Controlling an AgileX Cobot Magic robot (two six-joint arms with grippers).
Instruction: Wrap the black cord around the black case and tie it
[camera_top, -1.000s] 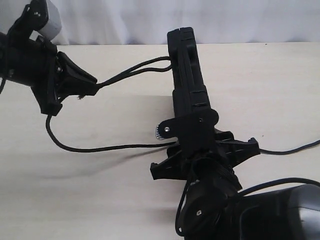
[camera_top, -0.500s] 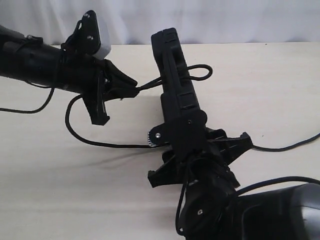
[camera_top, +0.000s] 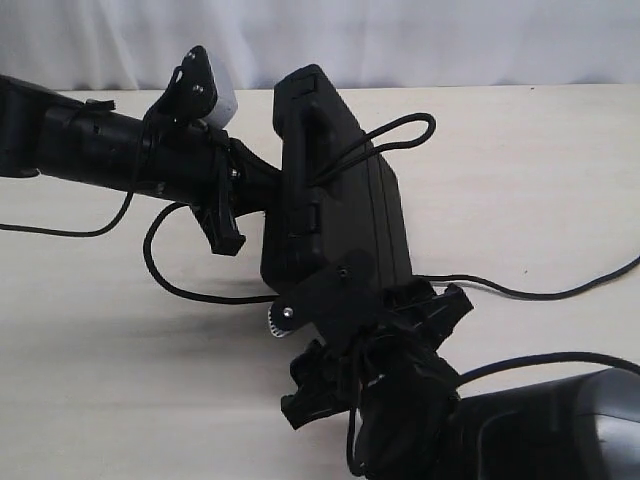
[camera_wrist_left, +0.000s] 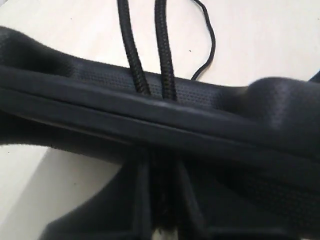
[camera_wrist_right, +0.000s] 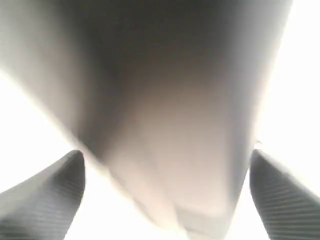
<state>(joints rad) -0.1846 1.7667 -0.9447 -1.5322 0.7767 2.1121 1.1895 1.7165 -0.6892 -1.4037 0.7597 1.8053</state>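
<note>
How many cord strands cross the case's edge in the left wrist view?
2: one cord strand and a second strand beside it, both running over the case. Others may be hidden.

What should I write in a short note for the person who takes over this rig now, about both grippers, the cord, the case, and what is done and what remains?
Left gripper: shut on the black cord, two strands running over the edge of the black case.
Right gripper: jaws wide on either side of the case's lower end, with light showing between; do not count on a firm hold.
Case: tilted; a cord loop sticks out past its right edge in the exterior view.
Done: cord laid across the case.
Left: finish the wrap and tie; no tie visible.
</note>
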